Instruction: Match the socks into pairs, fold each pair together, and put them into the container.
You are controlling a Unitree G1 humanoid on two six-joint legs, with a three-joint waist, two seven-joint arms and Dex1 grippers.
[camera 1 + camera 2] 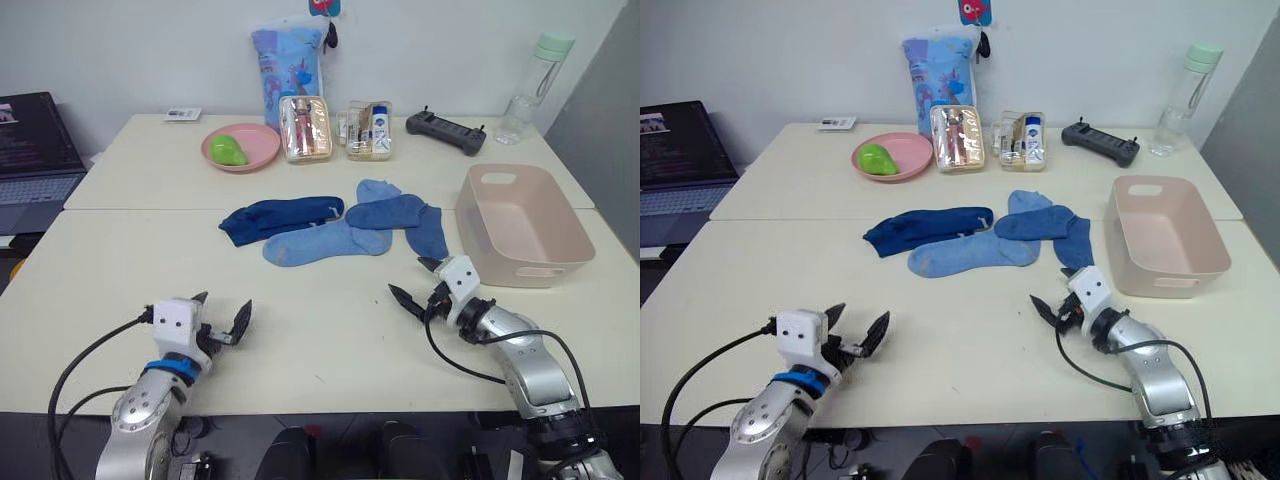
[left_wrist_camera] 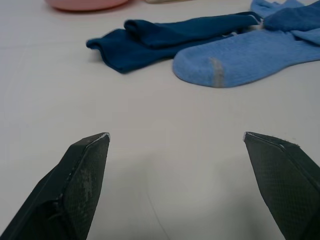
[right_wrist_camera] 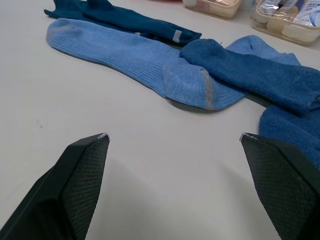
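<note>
The socks (image 1: 335,222) lie in a loose bunch in the middle of the table (image 1: 130,280), well in front of both arms, and none of them is paired or folded yet. On the left side of the bunch is a dark navy sock (image 1: 280,217), then a light blue sock (image 1: 322,243) that touches it, and two medium blue socks (image 1: 400,213) piled over each other on the right, close to the container (image 1: 522,225). The pink container is empty and sits just to the right of the bunch. The left gripper (image 1: 222,318) is low over bare table, with its two black fingers spread wide and nothing between them. The right gripper (image 1: 418,281) is the same, wide open and empty, and it is nearer to the socks, just short of the medium blue ones. I think the first job is picking out two socks of the same blue. The right arm looks best placed to start with the two medium blue ones, since they already lie together. It should pinch only one sock, at an edge that sticks out, so the others do not get dragged along.
</note>
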